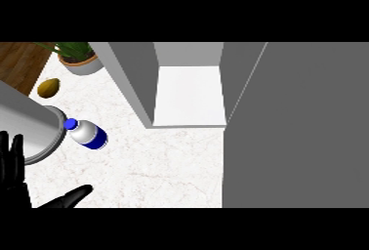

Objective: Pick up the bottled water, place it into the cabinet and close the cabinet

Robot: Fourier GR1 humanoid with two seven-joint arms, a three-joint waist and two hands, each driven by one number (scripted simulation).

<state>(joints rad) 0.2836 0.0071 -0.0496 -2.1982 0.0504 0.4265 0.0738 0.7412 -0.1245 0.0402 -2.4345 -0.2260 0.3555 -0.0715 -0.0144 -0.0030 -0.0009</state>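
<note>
The water bottle [88, 133], white with a blue cap and blue label, is on the marble counter [158, 166] left of the cabinet. The cabinet [191, 95] is open and shows a bare white shelf between grey side walls. Its grey door [302, 122] is swung out and fills the right of the view. My left hand [13, 166] rests at the lower left edge, fingers straight and pointing up, thumb out to the right, below and left of the bottle and apart from it. My right hand does not show.
A large grey metal pot [32, 129] stands at the left edge, close beside the bottle. A yellow-brown fruit [48, 87] and a potted plant [78, 61] sit at the back left, near the counter's edge and wooden floor [18, 61].
</note>
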